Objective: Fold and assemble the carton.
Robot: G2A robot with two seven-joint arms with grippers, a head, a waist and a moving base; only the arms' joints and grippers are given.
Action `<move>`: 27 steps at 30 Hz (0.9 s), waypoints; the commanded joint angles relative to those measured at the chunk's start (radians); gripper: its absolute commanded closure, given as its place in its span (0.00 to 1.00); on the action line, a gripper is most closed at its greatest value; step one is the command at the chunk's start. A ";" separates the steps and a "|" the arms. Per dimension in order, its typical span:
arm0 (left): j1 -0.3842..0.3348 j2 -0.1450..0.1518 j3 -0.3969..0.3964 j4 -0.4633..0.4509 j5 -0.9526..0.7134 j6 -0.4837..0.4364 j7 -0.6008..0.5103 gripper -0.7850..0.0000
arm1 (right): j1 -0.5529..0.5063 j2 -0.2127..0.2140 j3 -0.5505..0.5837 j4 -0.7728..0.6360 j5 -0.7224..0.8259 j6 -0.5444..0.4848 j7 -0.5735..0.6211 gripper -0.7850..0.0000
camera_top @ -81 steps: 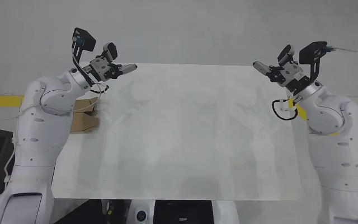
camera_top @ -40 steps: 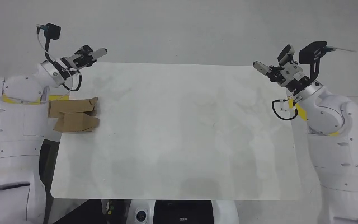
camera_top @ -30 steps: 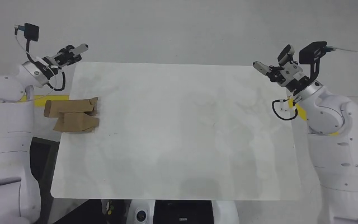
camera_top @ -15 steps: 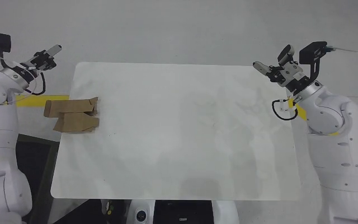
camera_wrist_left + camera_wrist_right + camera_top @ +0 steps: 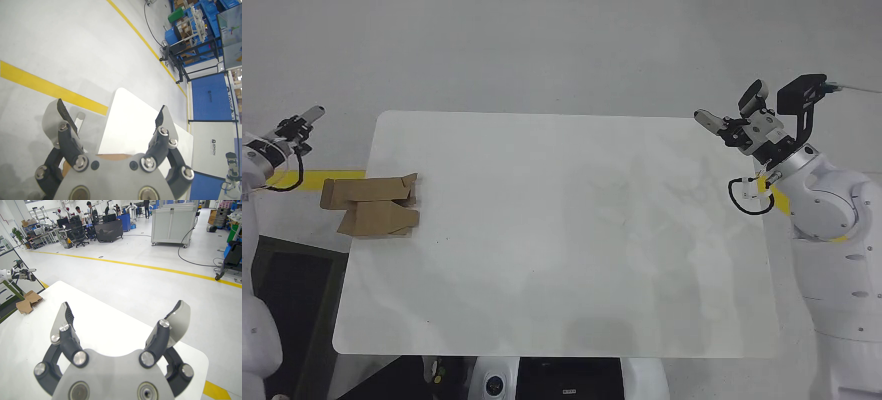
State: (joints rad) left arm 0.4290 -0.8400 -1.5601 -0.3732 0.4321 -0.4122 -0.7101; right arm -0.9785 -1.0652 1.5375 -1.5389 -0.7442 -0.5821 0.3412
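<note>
Swung outward, the left gripper (image 5: 300, 120) hangs beyond the counter (image 5: 572, 250), fingers wide. Across it the right gripper (image 5: 708, 118) gapes too, carton (image 5: 372, 205) untouched

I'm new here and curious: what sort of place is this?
Probably a robotics workshop or factory floor: yellow floor lines, workstations with monitors, and blue shelving stacked with boxes.

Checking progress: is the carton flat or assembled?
Flat, unassembled. The carton lies collapsed at the table edge, partly overhanging it, no box formed.
</note>
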 commanded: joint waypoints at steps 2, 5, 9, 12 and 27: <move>-0.010 0.006 0.013 0.039 0.035 0.016 -0.016 0.00 | 0.000 0.000 0.000 0.000 0.000 0.000 0.000 0.00; -0.020 0.010 0.021 0.075 0.046 0.024 -0.037 0.00 | 0.000 0.000 0.000 0.000 0.000 0.000 0.000 0.00; -0.030 0.014 0.027 0.114 0.043 0.025 -0.095 0.00 | 0.000 0.000 0.000 0.000 0.000 0.000 0.000 0.00; -0.029 0.020 0.037 0.132 0.062 0.012 -0.130 0.00 | 0.000 0.000 0.000 0.000 0.000 0.000 0.000 0.00; -0.007 0.034 0.076 0.172 0.092 -0.098 -0.284 0.00 | 0.000 0.000 0.000 0.000 0.000 0.000 0.000 0.00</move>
State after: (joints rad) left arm 0.4209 -0.8074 -1.4857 -0.2018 0.5222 -0.5103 -0.9896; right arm -0.9785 -1.0652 1.5375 -1.5389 -0.7442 -0.5821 0.3412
